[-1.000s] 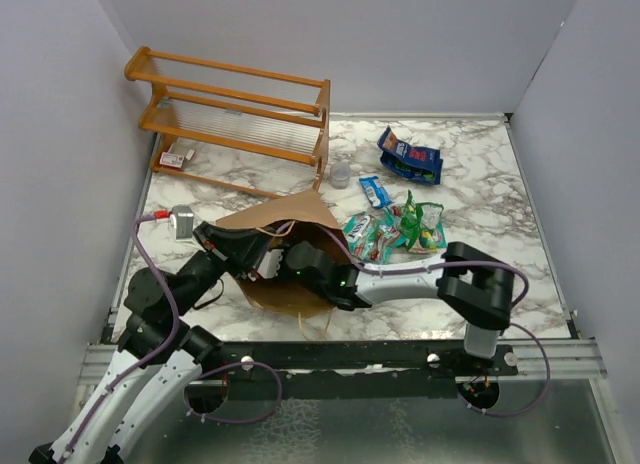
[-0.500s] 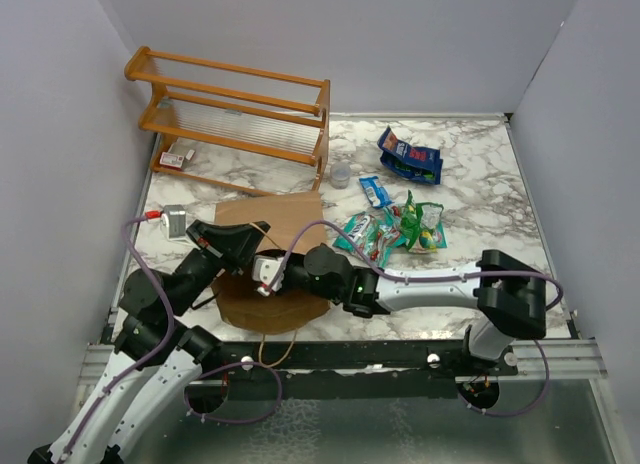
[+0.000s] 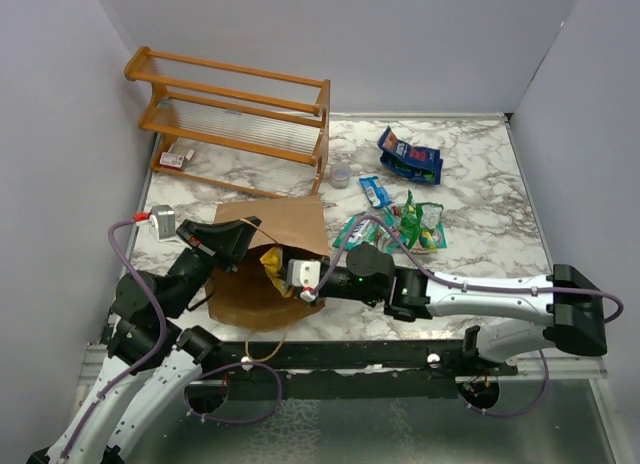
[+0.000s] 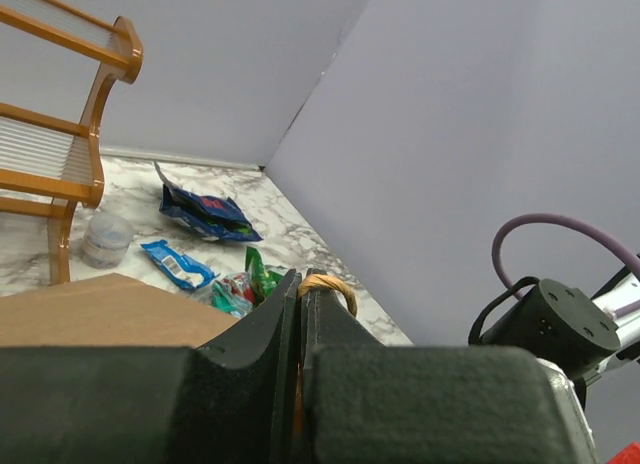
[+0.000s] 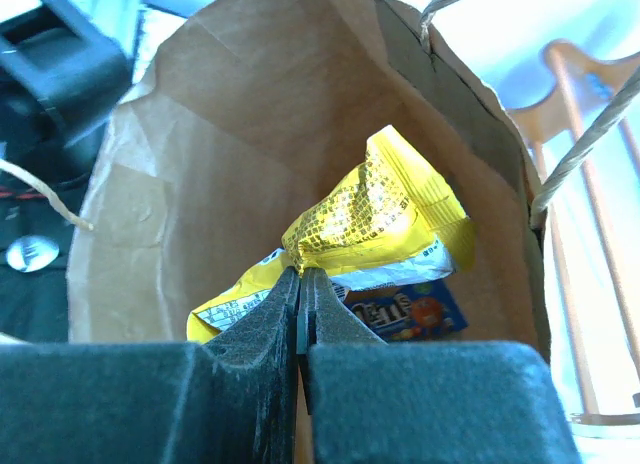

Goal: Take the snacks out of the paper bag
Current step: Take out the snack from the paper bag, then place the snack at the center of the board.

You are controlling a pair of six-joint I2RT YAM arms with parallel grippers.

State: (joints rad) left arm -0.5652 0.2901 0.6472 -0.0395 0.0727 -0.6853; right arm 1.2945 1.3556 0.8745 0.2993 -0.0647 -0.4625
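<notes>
Clamping the paper bag (image 3: 290, 219) handle (image 4: 328, 284) are left fingers (image 4: 262, 336); right fingers (image 5: 268, 316) pinch a yellow snack packet (image 5: 372, 209) inside.

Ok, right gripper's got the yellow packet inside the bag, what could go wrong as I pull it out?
1. The right gripper pinches only the crumpled middle of the yellow packet, so it may slip free during the pull.
2. The left gripper holds the paper bag only by its twisted handle. The bag might drag along, or the handle might tear.
3. A blue packet lies under the yellow one and could snag or shift.
</notes>
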